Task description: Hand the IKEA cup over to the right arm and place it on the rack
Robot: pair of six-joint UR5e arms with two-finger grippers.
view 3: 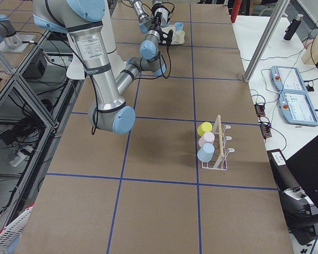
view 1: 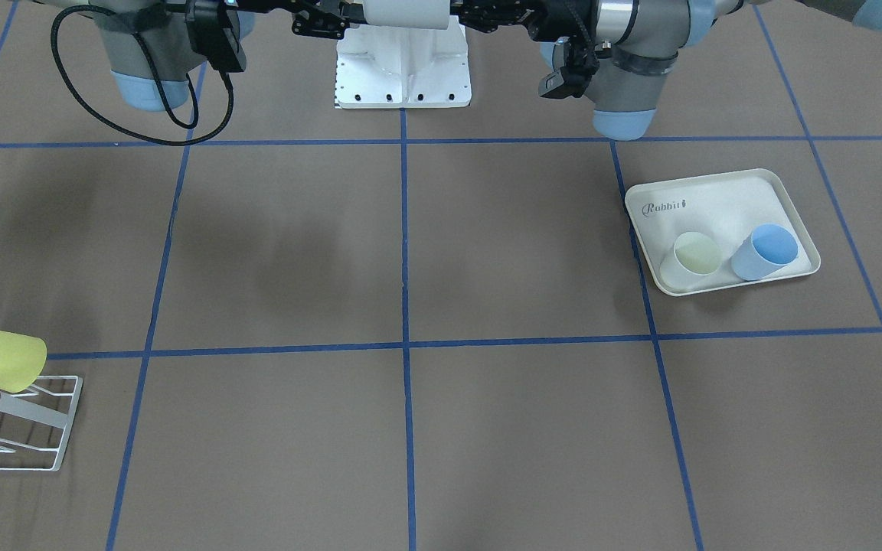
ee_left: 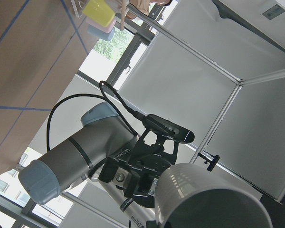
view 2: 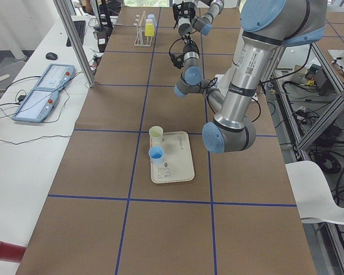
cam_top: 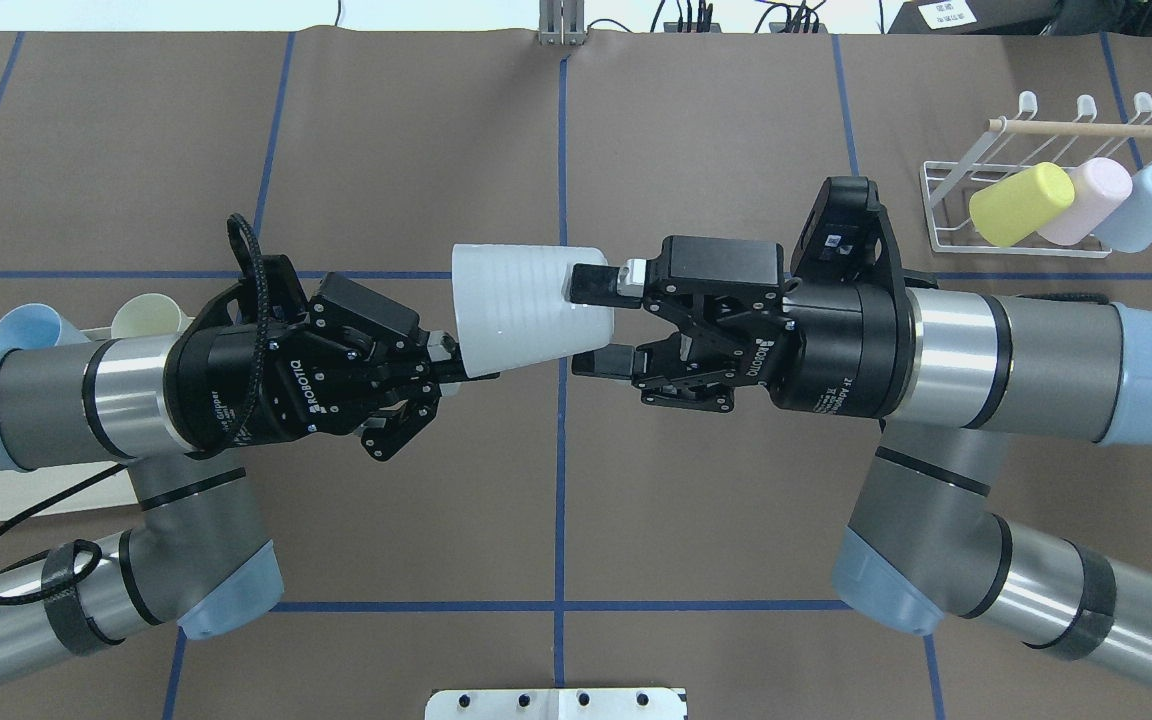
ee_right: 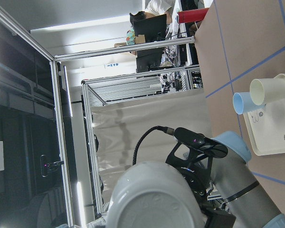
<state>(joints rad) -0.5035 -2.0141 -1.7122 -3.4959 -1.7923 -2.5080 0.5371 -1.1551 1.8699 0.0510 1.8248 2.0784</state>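
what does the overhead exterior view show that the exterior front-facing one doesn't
Only overhead: the pink cup and pale blue cup on the rack, and the left pincer and right pincer whole at the white cup. Only front-facing: the Rabbit print on the tray. Both: rack, yellow cup, tray, its cream cup and sky-blue cup, the white cup (cropped in front-facing).

Bare brown desk [view 1: 487,252] stretches between the cream tray [view 1: 717,200] on the robot's left and the rack [cam_top: 936,205] at its far right. Over the middle the arms meet, a white cup [cam_top: 526,310] bridging left end effector [cam_top: 446,368] and right end effector [cam_top: 588,323] — that lane is barred. Yellow cup [cam_top: 1019,203], pink cup [cam_top: 1086,198] and blue cup [cam_top: 1146,205] fill the rack's row.
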